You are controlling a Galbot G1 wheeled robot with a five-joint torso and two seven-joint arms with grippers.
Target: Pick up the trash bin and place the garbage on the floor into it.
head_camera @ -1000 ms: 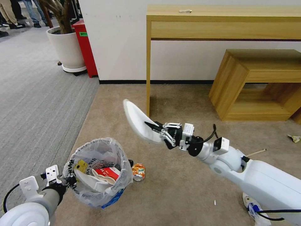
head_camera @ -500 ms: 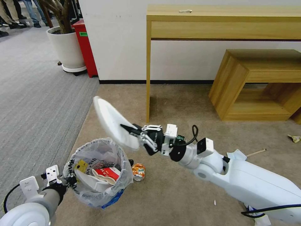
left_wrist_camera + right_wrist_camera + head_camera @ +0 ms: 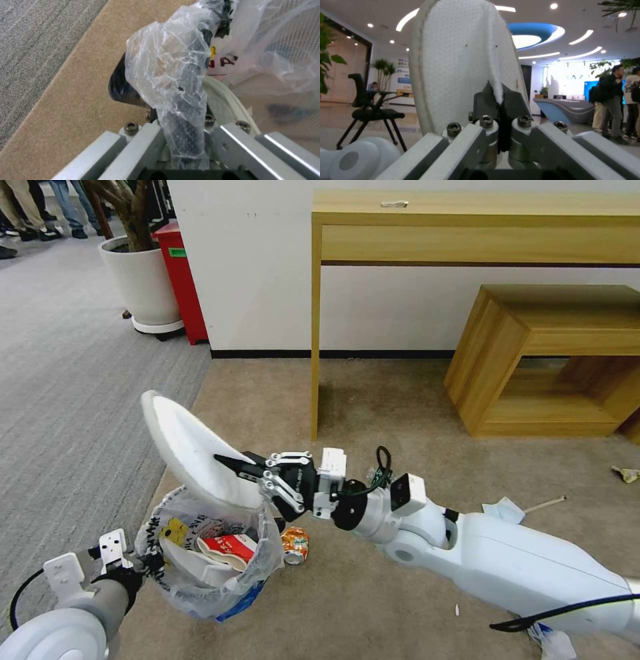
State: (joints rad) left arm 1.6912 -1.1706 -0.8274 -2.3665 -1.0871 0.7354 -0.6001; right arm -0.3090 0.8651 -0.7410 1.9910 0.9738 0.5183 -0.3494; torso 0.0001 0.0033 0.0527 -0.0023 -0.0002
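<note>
The trash bin (image 3: pixel 208 573), lined with a crinkled clear bag, is held just above the beige floor (image 3: pixel 373 593). My left gripper (image 3: pixel 143 565) is shut on its rim (image 3: pixel 186 105) through the plastic. A white slipper and a red packet (image 3: pixel 227 547) lie inside. My right gripper (image 3: pixel 230 465) is shut on a second white slipper (image 3: pixel 190 447), held tilted right over the bin's far rim; the same slipper (image 3: pixel 460 62) stands pinched in that gripper (image 3: pixel 500 100) in the right wrist view. A crushed orange can (image 3: pixel 294 545) lies on the floor beside the bin. A blue mask (image 3: pixel 503 510) and a wooden stick (image 3: pixel 543 505) lie to the right.
A tall wooden table's leg (image 3: pixel 315 347) stands just behind the bin, a low wooden bench (image 3: pixel 533 360) at the right. A white planter (image 3: pixel 143 280) and a red box (image 3: pixel 180 280) stand far left on grey ribbed carpet (image 3: pixel 67 380). A crumpled wrapper (image 3: pixel 627 473) lies far right.
My right arm has carried the slipper leftward and higher, from mid-floor to above the bin's opening. The left gripper and the bin have stayed put.
</note>
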